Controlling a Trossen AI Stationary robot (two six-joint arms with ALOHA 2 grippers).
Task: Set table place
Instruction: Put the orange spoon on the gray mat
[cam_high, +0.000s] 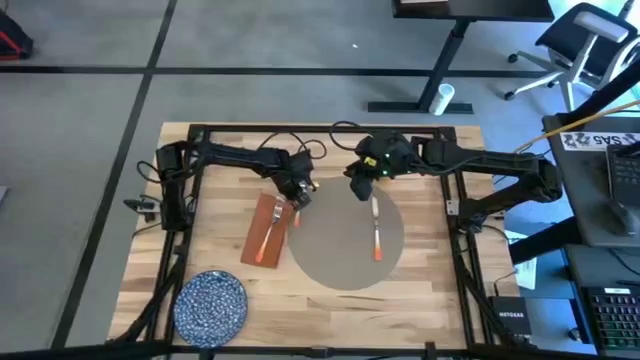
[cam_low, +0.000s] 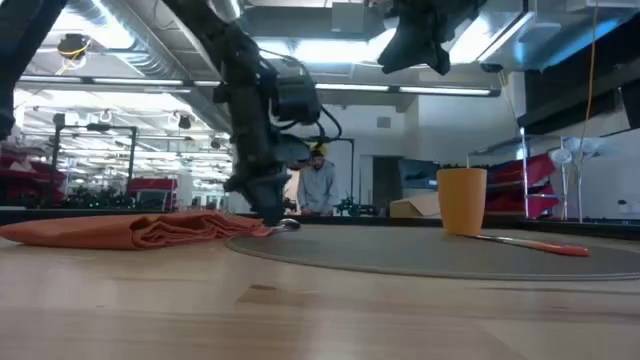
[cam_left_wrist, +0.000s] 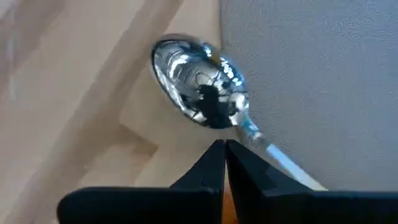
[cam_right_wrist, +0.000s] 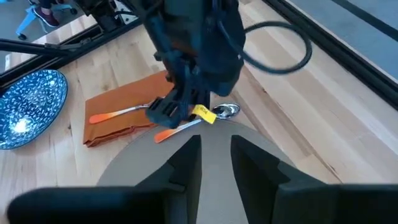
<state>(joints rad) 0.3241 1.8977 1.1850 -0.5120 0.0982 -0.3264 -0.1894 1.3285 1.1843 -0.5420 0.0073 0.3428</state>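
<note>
Bench (cam_high: 420, 290): one, light wooden planks, black rail edging.
Placemat (cam_high: 340, 255): one, round, flat, grey-beige, at bench centre.
Napkin (cam_high: 262, 215): one, rust-red, rectangular, just left of the placemat.
Plate (cam_high: 211, 303): one, round, blue speckled, well apart from the placemat, toward the near left corner.
Cup (cam_low: 461, 200): one, orange.
Orange-handled utensils: three. One knife (cam_high: 376, 228) lying on the placemat; one fork (cam_high: 270, 226) on the napkin; one spoon (cam_right_wrist: 199, 119), shiny metal bowl, at the placemat's left rim.
Left gripper (cam_right_wrist: 163, 113): closed, empty, just above the spoon.
Right gripper (cam_high: 357, 187): released, above the placemat's far edge.
</note>
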